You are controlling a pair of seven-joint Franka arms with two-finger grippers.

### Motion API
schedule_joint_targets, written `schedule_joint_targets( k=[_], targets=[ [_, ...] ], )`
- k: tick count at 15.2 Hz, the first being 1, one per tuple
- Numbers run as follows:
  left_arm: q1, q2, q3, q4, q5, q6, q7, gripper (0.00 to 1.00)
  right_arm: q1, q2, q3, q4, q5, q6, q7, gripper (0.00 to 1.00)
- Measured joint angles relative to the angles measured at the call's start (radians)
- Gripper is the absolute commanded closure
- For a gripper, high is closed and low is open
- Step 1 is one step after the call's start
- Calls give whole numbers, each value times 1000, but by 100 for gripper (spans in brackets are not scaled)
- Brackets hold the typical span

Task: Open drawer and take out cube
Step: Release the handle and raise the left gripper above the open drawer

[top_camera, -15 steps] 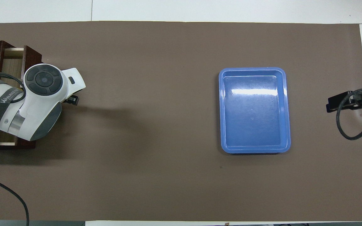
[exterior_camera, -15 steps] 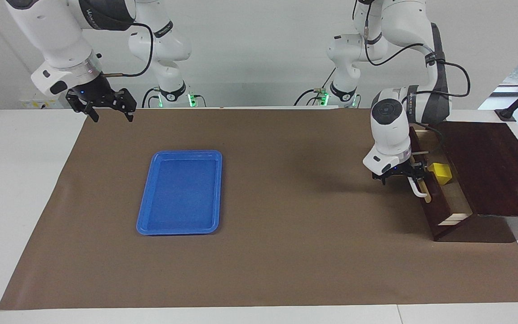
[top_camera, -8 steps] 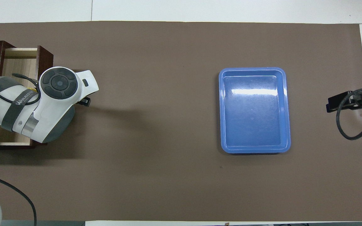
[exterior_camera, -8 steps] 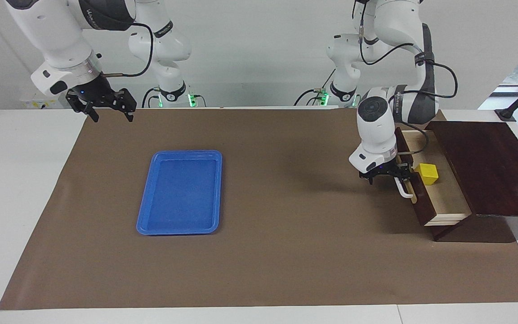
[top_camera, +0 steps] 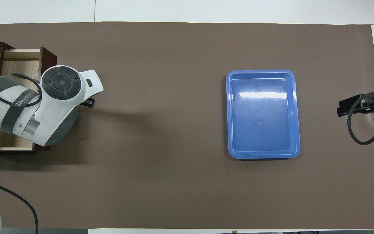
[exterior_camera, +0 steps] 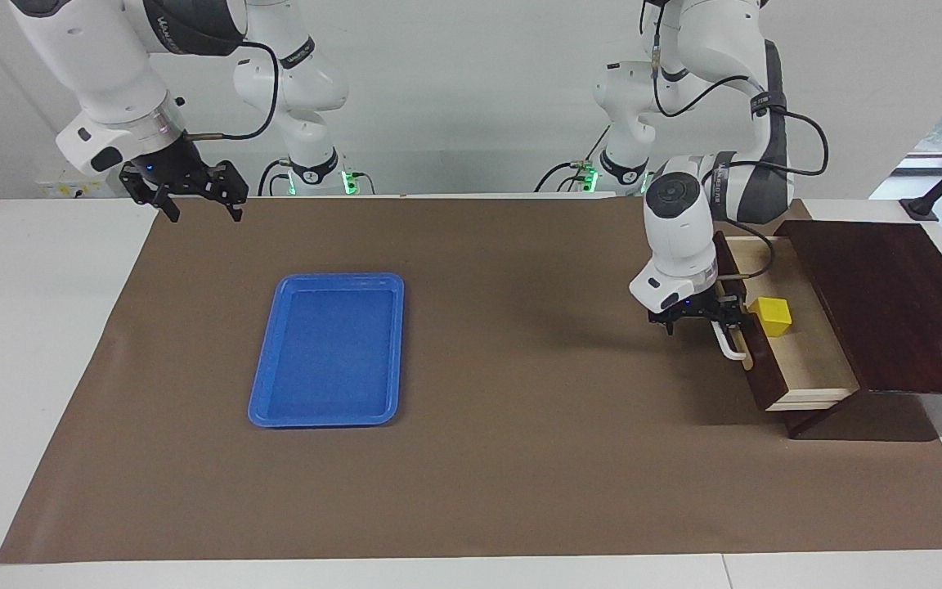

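The drawer (exterior_camera: 798, 360) stands pulled out at the left arm's end of the worktop, the cube (exterior_camera: 770, 316) inside, just by the front panel. The left claw (exterior_camera: 712, 319) sits at the handle (exterior_camera: 731, 343), spread; lifting carelessly, it could snag the handle. The right claw (exterior_camera: 193, 192) waits spread, raised over the worktop's edge

Drawer (exterior_camera: 798, 360) open, cube (exterior_camera: 770, 316) inside; left claw (exterior_camera: 696, 315) at handle (exterior_camera: 728, 342).

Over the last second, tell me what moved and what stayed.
The left pincer, at the white handle, drew the drawer farther out of the cabinet, toward the blue tray; the yellow cube rode along inside. The right pincer waited unmoved, and the tray stayed put.
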Motion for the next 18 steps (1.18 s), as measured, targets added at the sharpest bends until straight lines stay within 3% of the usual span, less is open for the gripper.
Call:
schedule_joint_targets(
  k=[4,7,13,18],
  targets=[
    [-12,0,-3,120,-100,-115,0,0,0,0,0,0,0,0,0,0],
    [-12,0,2,241,-268,-237,-35,0,0,0,0,0,0,0,0,0],
    [49,-4,24,404,-387,-398,-288,0,0,0,0,0,0,0,0,0],
    [117,-4,69,440,-411,-415,-603,0,-1,0,0,0,0,0,0,0]
  ],
)
